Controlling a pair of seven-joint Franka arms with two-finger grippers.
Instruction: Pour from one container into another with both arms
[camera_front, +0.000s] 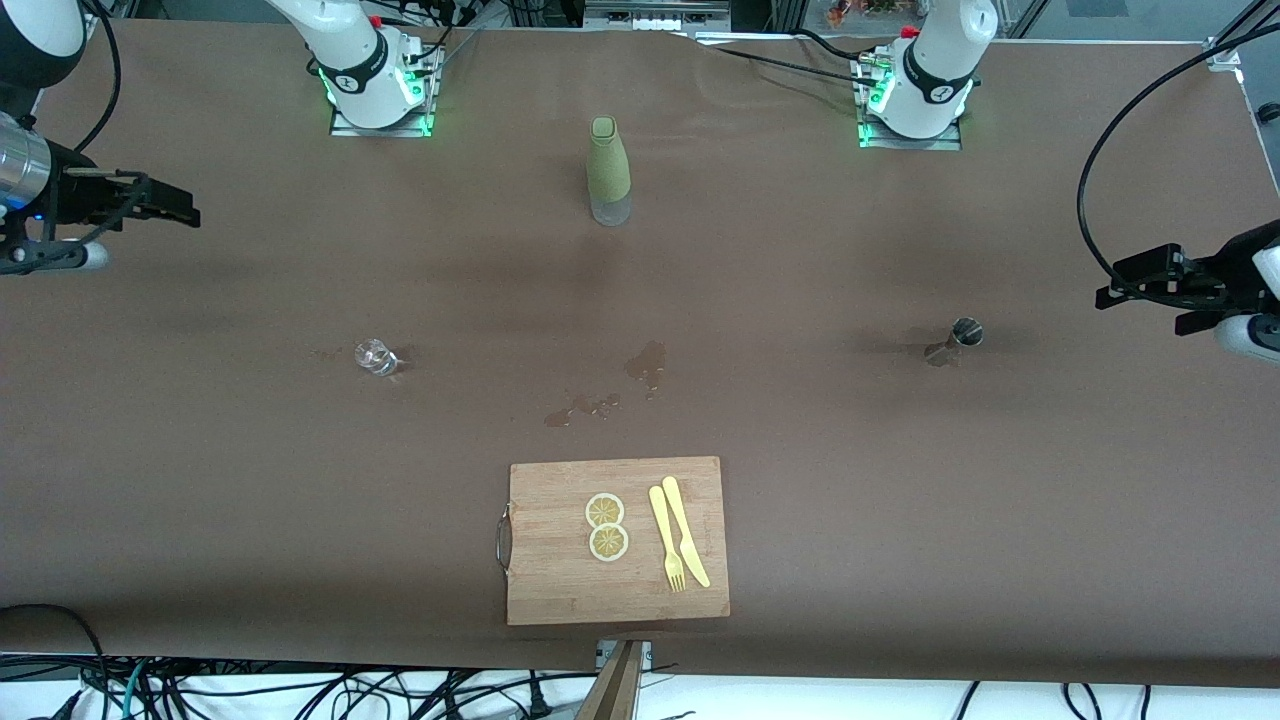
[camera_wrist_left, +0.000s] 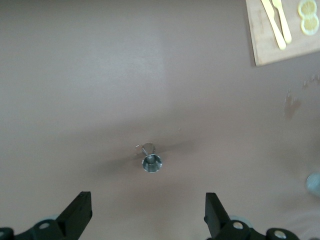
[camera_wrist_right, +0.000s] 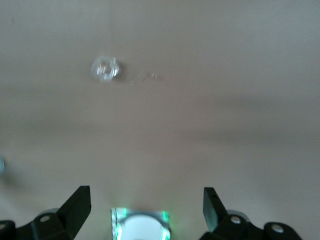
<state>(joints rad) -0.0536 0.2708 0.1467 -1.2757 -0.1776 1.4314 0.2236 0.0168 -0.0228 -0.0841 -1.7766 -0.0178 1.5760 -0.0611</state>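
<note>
A small clear glass (camera_front: 375, 357) (camera_wrist_right: 105, 69) stands on the brown table toward the right arm's end. A metal jigger (camera_front: 962, 336) (camera_wrist_left: 151, 162) stands toward the left arm's end. A bottle in a green sleeve (camera_front: 609, 170) stands upright between the two arm bases. My right gripper (camera_front: 180, 211) (camera_wrist_right: 146, 207) hangs open and empty over the table edge at its end, apart from the glass. My left gripper (camera_front: 1112, 292) (camera_wrist_left: 147, 217) hangs open and empty over its end of the table, apart from the jigger.
A wooden cutting board (camera_front: 560, 590) (camera_wrist_left: 267, 50) lies near the front camera's edge with two lemon slices (camera_front: 606, 526), a yellow fork (camera_front: 666, 540) and a yellow knife (camera_front: 686, 532). Wet stains (camera_front: 645, 362) mark the middle of the table. Black cables loop above the left arm's end.
</note>
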